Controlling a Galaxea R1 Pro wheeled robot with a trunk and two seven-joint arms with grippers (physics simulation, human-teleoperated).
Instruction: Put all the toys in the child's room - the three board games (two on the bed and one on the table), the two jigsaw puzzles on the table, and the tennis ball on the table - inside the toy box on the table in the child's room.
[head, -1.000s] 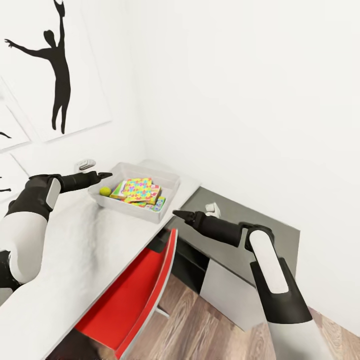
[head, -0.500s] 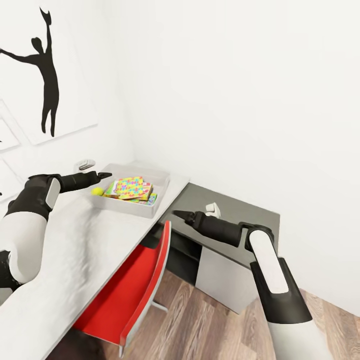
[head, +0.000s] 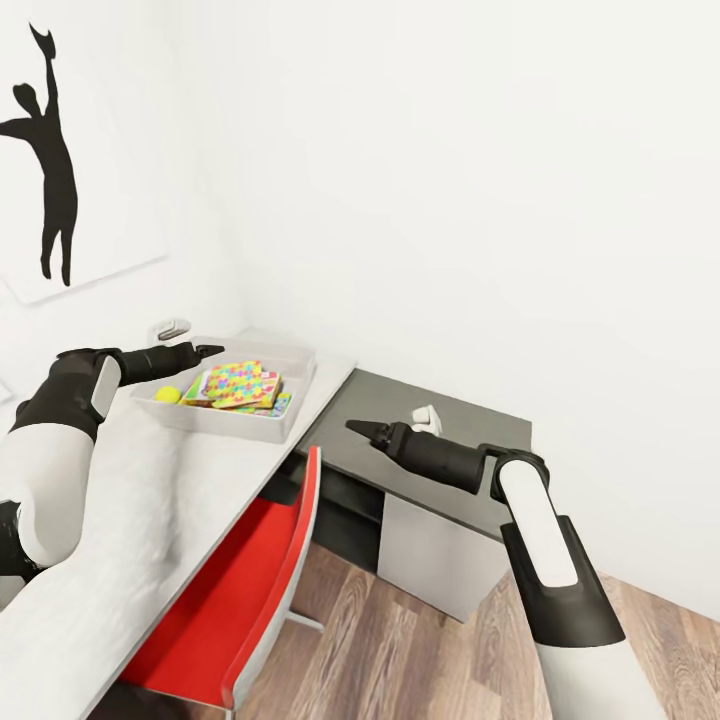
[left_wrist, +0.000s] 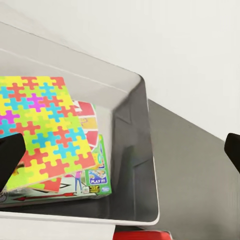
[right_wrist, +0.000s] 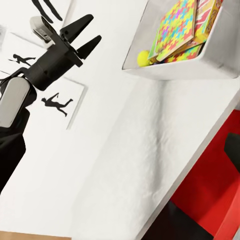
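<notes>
Room: white walls, a wood-plank floor (head: 400, 640) and a black silhouette picture (head: 45, 170) on the wall at the left.
Table: the long pale table (head: 150, 520) runs along the left wall, with a red chair (head: 250, 590) pushed in beneath its edge.
Side unit: a lower dark grey unit (head: 440, 440) stands just past the table's far end.
Toy box: the light grey toy box (head: 240, 425) sits at the far end of the table, near the corner.
Puzzle: a multicolour jigsaw puzzle (left_wrist: 42, 125) lies on top of the pile inside the toy box.
Board games: flat game boxes (left_wrist: 92, 172) lie under the puzzle, their edges sticking out beside it.
Ball: the tennis ball (head: 167, 394) rests inside the toy box, at its end nearer the left arm.
Left gripper: the left gripper (head: 208, 350) hovers over the toy box's near rim, fingers parted and empty.
Right gripper: the right gripper (head: 356, 428) hangs in the air over the gap beside the table, holding nothing, its fingers parted.
</notes>
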